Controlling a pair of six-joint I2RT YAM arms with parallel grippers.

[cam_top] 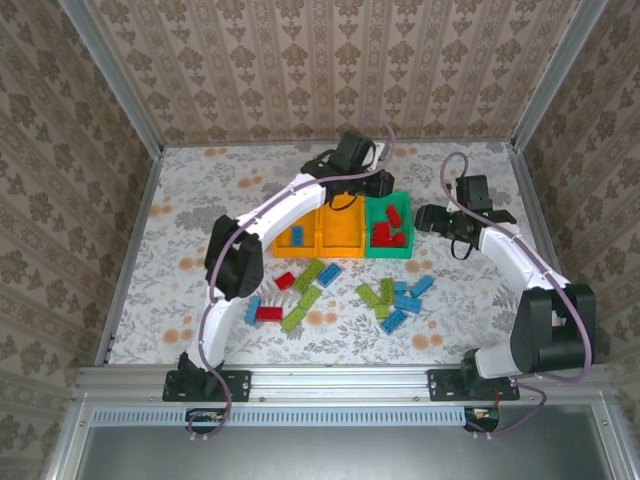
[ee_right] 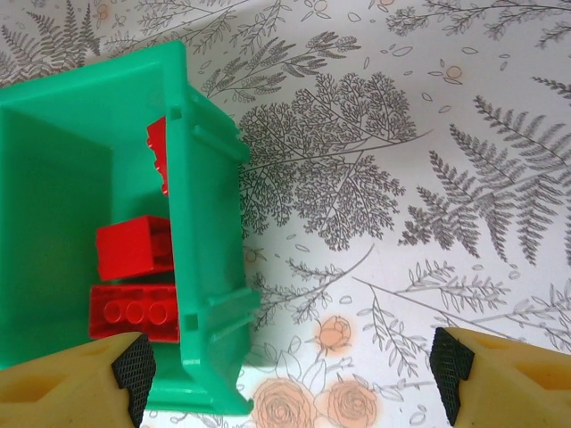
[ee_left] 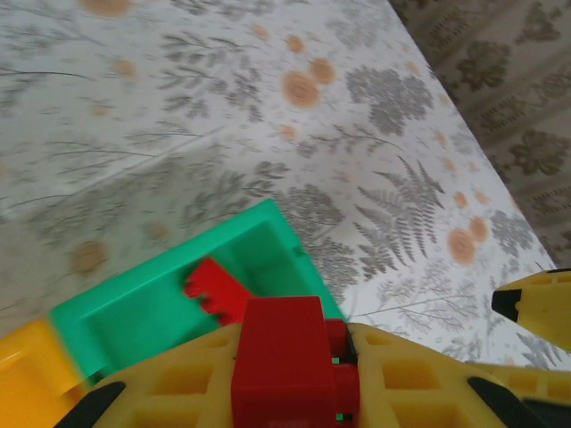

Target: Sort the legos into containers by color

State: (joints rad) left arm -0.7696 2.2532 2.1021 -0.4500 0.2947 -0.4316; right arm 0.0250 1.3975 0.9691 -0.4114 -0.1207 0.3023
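We see a red brick [ee_left: 278, 357] pinched between the yellow fingers of the left gripper [cam_top: 370, 187], at the bottom middle of the left wrist view. The green bin [ee_left: 161, 312] lies just beyond it in the frame. Inside that bin a second red brick [ee_left: 212, 290] rests by the wall.

In the right wrist view, three red bricks [ee_right: 134, 250] sit in the green bin at the left of the frame, close to its right-hand wall. The right gripper [ee_right: 290, 379] has its fingers spread wide. One is at the lower left over the bin's corner, the other at the lower right over the flowered table [ee_right: 401, 178].

From above, the green bin is the right-hand one in a row of three just above the centre. The two orange bins [cam_top: 340, 230] stand touching to its left. A blue brick [cam_top: 297, 236] lies in the leftmost one. Below the row, loose bricks [cam_top: 310, 295] in red, blue and lime green are scattered in two clusters. The right gripper sits just to the right of the green bin
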